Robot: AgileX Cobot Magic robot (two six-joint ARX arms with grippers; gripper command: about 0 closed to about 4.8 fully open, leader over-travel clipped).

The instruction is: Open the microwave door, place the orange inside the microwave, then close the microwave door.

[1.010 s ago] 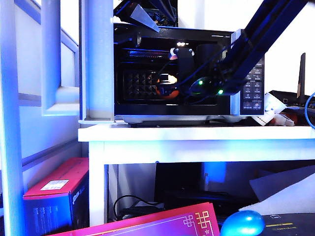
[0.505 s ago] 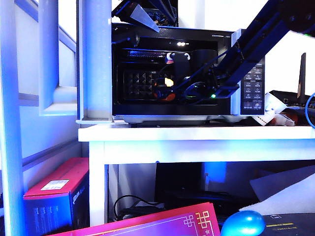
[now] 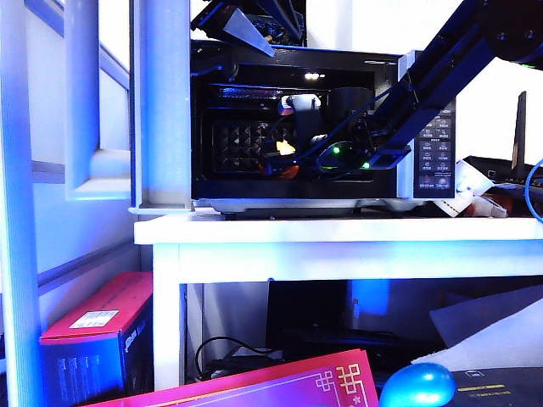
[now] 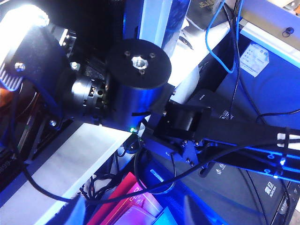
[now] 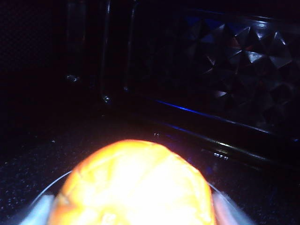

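The microwave (image 3: 428,144) stands on the white table with its door (image 3: 161,102) swung wide to the left, grey-white inner side showing. My right arm reaches down from the upper right into the dark cavity. The orange (image 3: 285,153) lies low inside, on the glass turntable. In the right wrist view the orange (image 5: 133,183) fills the space inside my right gripper (image 5: 133,213). Its pale fingers (image 5: 227,211) flank the fruit with a thin dark gap, so it is open. My left gripper's fingers show above the microwave; the left wrist view holds mostly arm joints and cables.
Dark arm parts (image 3: 246,21) sit above the microwave's top. Under the white table (image 3: 339,231) are a red box (image 3: 93,331), a pink box (image 3: 280,386) and a shiny blue egg (image 3: 417,386). Cables and a router (image 3: 501,170) crowd the table's right end.
The right forearm has lowered and the gripper has gone a little deeper into the cavity with the orange. The door's edge has drifted slightly further left.
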